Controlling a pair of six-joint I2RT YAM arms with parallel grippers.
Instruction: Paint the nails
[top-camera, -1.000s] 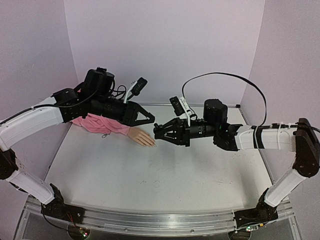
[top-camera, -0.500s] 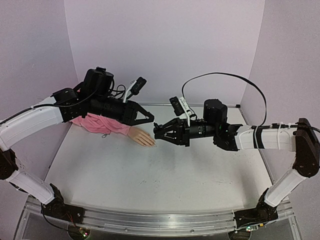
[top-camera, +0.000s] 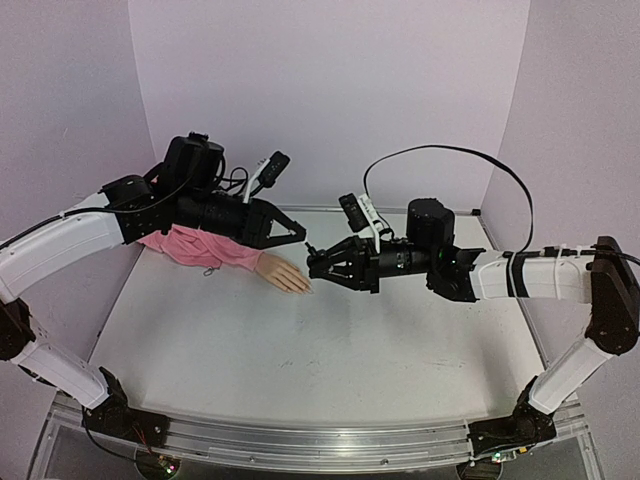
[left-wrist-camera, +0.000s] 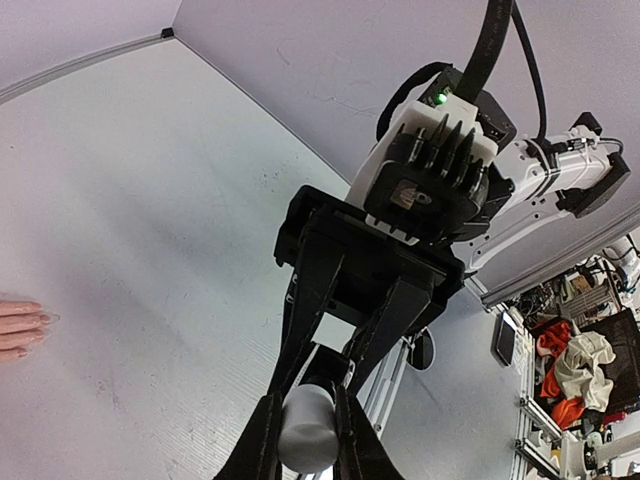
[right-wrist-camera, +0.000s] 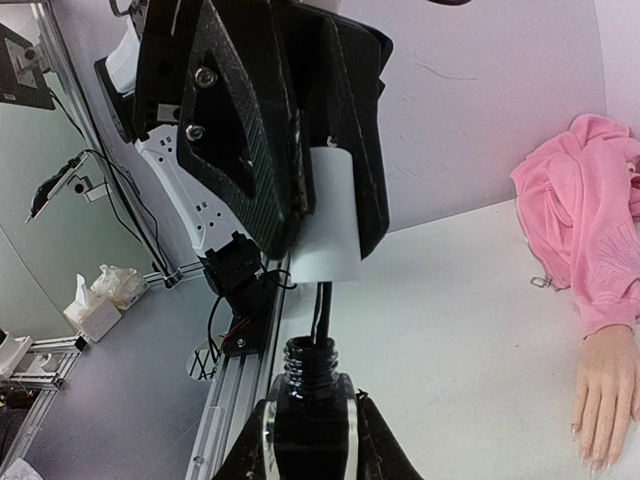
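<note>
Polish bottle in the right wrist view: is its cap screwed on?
No, the bottle has a bare neck; the left pincer holds the white cap above it.

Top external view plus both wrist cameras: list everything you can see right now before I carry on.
mannequin hand: one, beige, lying just left of the table's centre.
sleeve: one, pink, bunched around its wrist.
nails: count unclear, too small to judge colour, on its fingertips.
polish bottle: one, black, uncapped, in the right gripper.
brush cap: one, white with a dark stem, in the left gripper, stem at the bottle's neck.
table: one, white.
left gripper: black, shut on the brush cap.
right gripper: black, shut on the polish bottle.
</note>
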